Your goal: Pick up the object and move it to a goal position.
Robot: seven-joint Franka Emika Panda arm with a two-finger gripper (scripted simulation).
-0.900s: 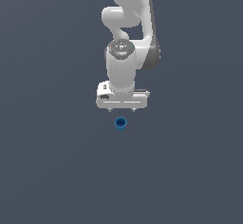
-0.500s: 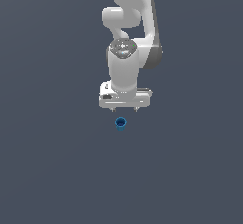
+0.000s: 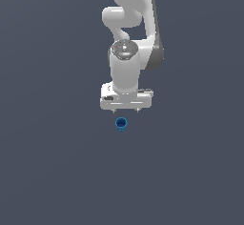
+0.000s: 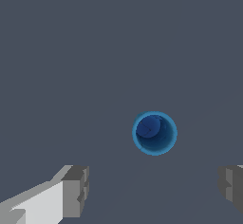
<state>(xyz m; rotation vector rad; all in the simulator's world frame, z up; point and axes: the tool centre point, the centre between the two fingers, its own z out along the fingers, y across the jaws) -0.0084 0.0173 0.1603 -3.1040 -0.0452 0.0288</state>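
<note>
Taking the little blue cup (image 3: 121,123) as the marker, it stands upright on the flat grey floor (image 3: 47,171), and the gripper (image 3: 126,109) hangs above and just behind it, a touch toward the exterior view's right, not touching it. The jaws are spread wide with nothing between them. Above the gripper the white arm (image 3: 131,38) rises out of the top of the exterior view.

To my eye this is the approach step: the cup is not yet grasped or lifted. The next move, I'd judge, calls for sliding the hand forward until the cup sits midway between the fingers, coming straight down around it, then closing gently, since the cup is far narrower than the open span and could be knocked over by an off-centre finger.

The wrist view shows what the outside camera cannot: straight down into the cup (image 4: 154,133), its bright rim and darker hollow, with one finger (image 4: 76,191) to one side and the other at the opposite edge, the cup lying ahead of the line between them. Only the exterior view shows the arm's posture and its height over the floor. No goal marker appears in either.
</note>
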